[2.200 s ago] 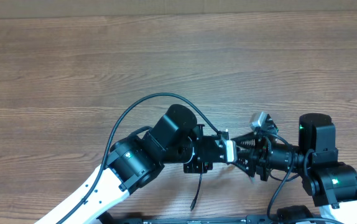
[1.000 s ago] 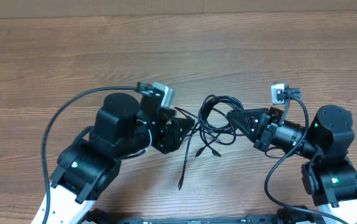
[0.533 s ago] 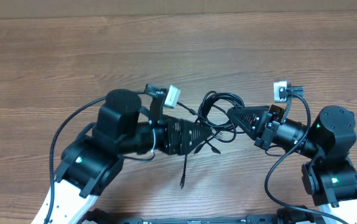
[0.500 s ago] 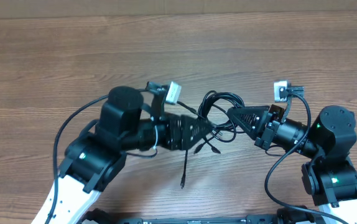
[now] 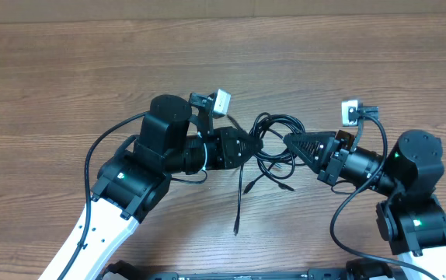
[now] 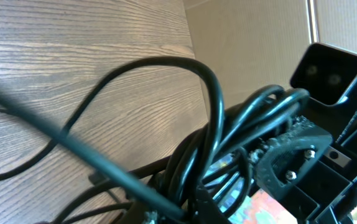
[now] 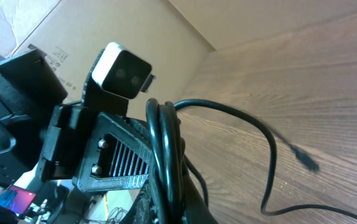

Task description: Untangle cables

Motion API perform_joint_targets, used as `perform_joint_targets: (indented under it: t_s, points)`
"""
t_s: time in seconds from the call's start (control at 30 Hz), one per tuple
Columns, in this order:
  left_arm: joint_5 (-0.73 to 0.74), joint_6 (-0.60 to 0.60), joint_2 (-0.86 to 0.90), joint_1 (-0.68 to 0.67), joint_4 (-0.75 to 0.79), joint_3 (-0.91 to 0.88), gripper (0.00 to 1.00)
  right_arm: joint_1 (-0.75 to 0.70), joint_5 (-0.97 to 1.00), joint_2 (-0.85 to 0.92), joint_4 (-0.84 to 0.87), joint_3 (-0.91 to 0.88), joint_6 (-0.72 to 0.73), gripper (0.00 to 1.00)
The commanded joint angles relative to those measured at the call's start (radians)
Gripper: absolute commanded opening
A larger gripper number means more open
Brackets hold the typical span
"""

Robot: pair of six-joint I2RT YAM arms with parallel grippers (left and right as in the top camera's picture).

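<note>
Thin black cables (image 5: 273, 152) formed a knot over the bench (image 5: 91, 78). The right gripper (image 5: 289, 141) had its jaws closed on the loops. The left gripper (image 5: 248, 148) touched the knot, its jaws hidden. The cord looked light and limp, probably best gripped near a plug.

Blurry close-up of cables (image 6: 211, 118), wood table (image 6: 73, 37) behind, right tool (image 6: 277, 171) btm-right.

Cables (image 5: 268, 152) glossy black, probably rubbery; table (image 5: 91, 70) matt wood.
</note>
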Motion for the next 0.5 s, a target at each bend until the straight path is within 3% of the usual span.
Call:
perform_joint_targets:
  t_s: [0.0, 0.13, 0.17, 0.23, 0.27, 0.33, 0.47]
  points:
    - [0.001, -0.002, 0.003, 0.003, 0.010, 0.021, 0.04, -0.002, -0.047, 0.011, 0.006, 0.020, 0.004, 0.04]
    - [-0.003, 0.006, 0.003, 0.003, 0.016, 0.021, 0.04, -0.002, -0.053, 0.018, 0.003, 0.020, 0.004, 0.04]
    - [-0.004, 0.038, 0.003, 0.004, 0.022, 0.021, 0.04, -0.002, -0.053, 0.018, -0.003, 0.020, 0.003, 0.14]
    - [-0.004, 0.134, 0.003, 0.005, 0.028, 0.021, 0.04, -0.002, -0.053, 0.018, -0.011, 0.020, 0.002, 0.44]
    - [-0.004, 0.231, 0.002, 0.005, 0.027, 0.021, 0.04, -0.002, -0.053, 0.018, -0.020, 0.019, -0.002, 0.78]
    - [-0.003, 0.360, 0.003, 0.005, 0.022, 0.021, 0.04, -0.002, -0.053, 0.017, -0.038, 0.019, -0.038, 0.95]
    - [-0.034, 0.608, 0.002, 0.006, -0.066, 0.021, 0.04, -0.003, -0.051, 0.017, -0.095, 0.019, -0.163, 1.00]
